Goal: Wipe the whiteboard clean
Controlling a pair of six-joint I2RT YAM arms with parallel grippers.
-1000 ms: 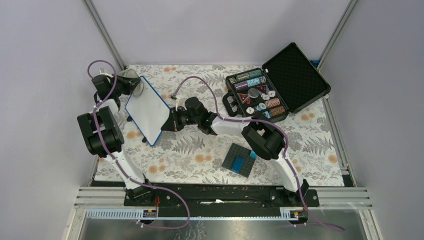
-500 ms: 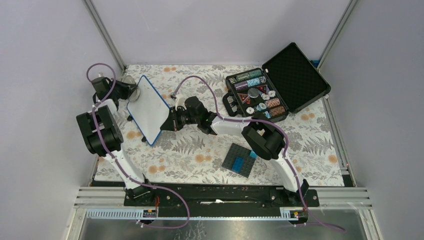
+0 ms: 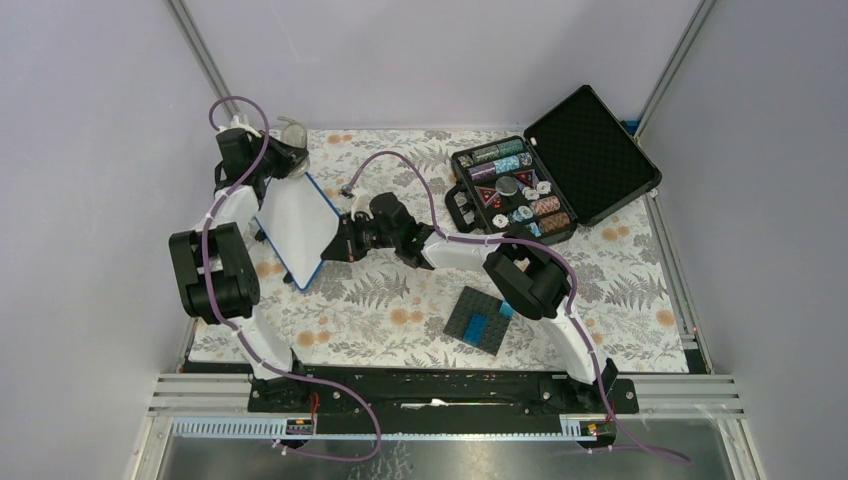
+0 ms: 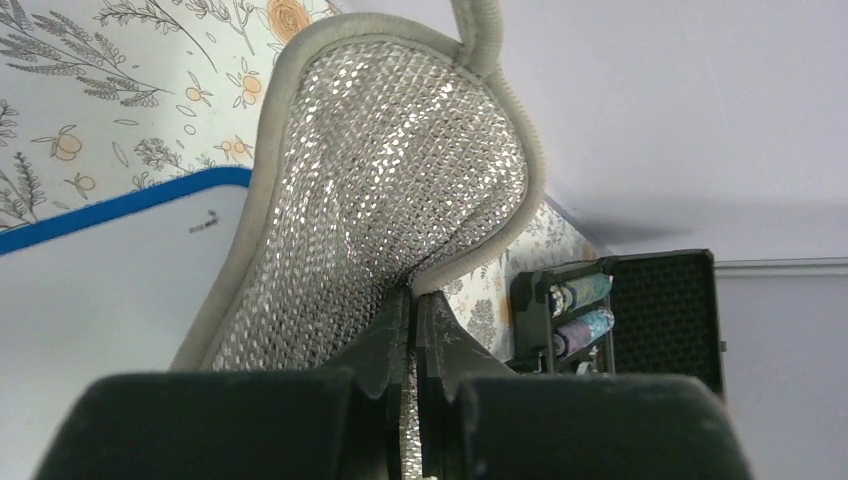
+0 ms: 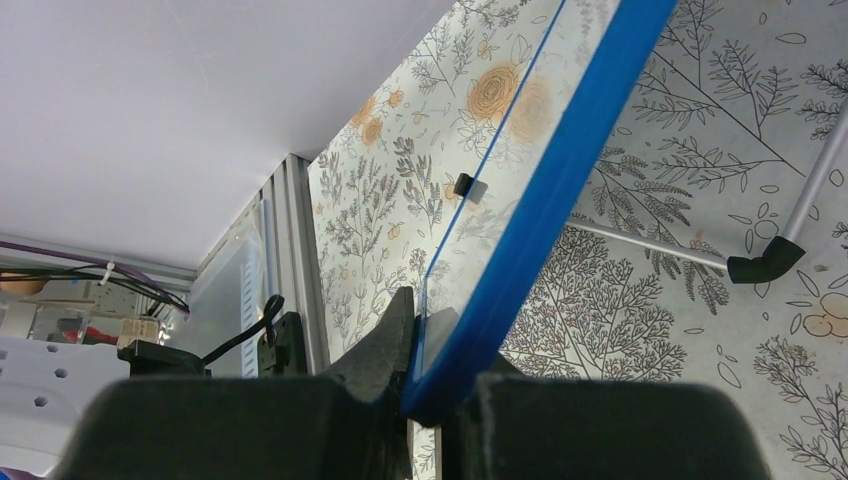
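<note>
The whiteboard, white with a thin blue rim, stands tilted on edge at the left of the table. My right gripper is shut on its right edge; in the right wrist view the blue rim runs up from between the jaws. My left gripper is at the board's far top corner, shut on a silver mesh scrub pad with a grey border. The pad lies against the white board face, where a small dark mark shows near the blue rim.
An open black case of poker chips stands at the back right. A dark grey studded plate with blue bricks lies near the front centre. The floral cloth covers the table. Grey walls close in on the left, back and right.
My left gripper has moved from the board's left side up and right to its far top corner with the pad. The right gripper and board have barely moved.
</note>
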